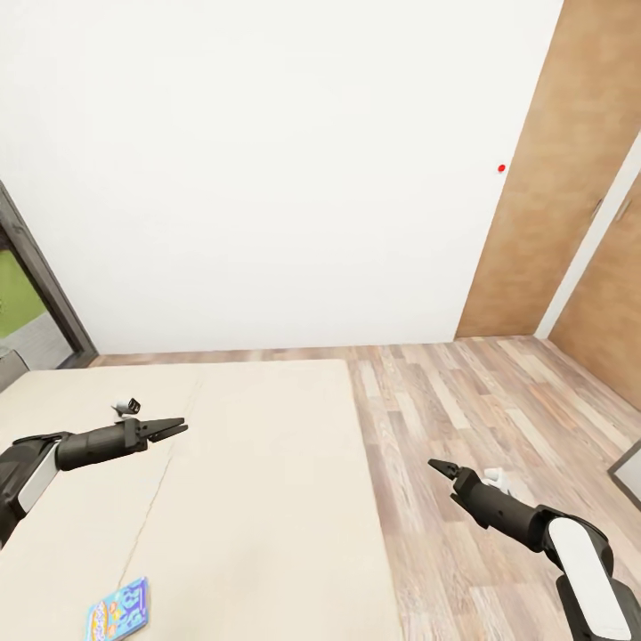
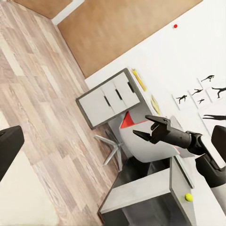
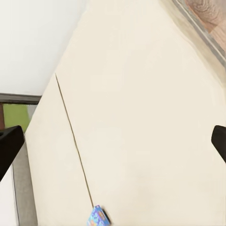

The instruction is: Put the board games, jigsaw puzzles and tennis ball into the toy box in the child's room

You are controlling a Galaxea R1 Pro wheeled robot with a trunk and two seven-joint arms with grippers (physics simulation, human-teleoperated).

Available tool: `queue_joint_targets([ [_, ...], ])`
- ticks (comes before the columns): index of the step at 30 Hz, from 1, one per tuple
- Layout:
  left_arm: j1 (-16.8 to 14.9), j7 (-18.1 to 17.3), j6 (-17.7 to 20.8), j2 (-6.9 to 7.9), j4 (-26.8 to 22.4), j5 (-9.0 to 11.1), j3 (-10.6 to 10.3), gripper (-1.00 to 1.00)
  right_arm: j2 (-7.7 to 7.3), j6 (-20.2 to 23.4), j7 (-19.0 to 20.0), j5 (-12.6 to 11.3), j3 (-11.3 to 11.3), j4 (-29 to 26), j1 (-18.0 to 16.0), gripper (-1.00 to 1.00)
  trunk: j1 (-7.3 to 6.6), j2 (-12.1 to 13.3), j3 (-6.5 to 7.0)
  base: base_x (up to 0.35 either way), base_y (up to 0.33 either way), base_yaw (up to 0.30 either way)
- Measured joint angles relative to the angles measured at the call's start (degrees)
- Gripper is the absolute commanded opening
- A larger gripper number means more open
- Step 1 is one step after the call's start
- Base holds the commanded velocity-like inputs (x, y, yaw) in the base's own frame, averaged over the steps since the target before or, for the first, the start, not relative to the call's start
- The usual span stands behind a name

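Note:
A small blue board game (image 1: 117, 610) lies flat on the beige bed (image 1: 267, 499) near its front edge; it is also in the right wrist view as the blue board game (image 3: 98, 217). My left gripper (image 1: 176, 428) hovers open over the middle of the bed, well beyond the game. My right gripper (image 1: 439, 466) hangs open over the wood floor, right of the bed, with nothing in it. In the left wrist view the right gripper (image 2: 147, 127) has its fingers apart, in front of the table (image 2: 141, 190). The tennis ball (image 2: 189, 197) rests on the table.
A white wall (image 1: 267, 178) stands behind the bed, with a wooden door (image 1: 552, 178) at the right and a dark-framed window (image 1: 27, 285) at the left. Wood floor (image 1: 463, 401) lies right of the bed. A white chair (image 2: 128, 120) and grey drawers (image 2: 110, 99) stand by the table.

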Motion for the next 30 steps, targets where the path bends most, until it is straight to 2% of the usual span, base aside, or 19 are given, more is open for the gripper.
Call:
queue_joint_targets([
  [20, 0.0, 0.0, 0.0, 0.0, 0.0, 0.04, 0.0, 1.0, 0.0, 0.0, 0.0, 0.0, 0.04, -0.01, 0.0, 1.0, 0.0, 0.0, 0.0, -0.019, 0.252, 0.034],
  [30, -0.01, 0.0, 0.0, 0.03, 0.02, 0.06, 0.0, 1.0, 0.01, 0.01, 0.0, 0.01, 0.04, -0.1, 0.0, 1.0, 0.0, 0.0, 0.0, 0.0, 0.09, 0.001],
])
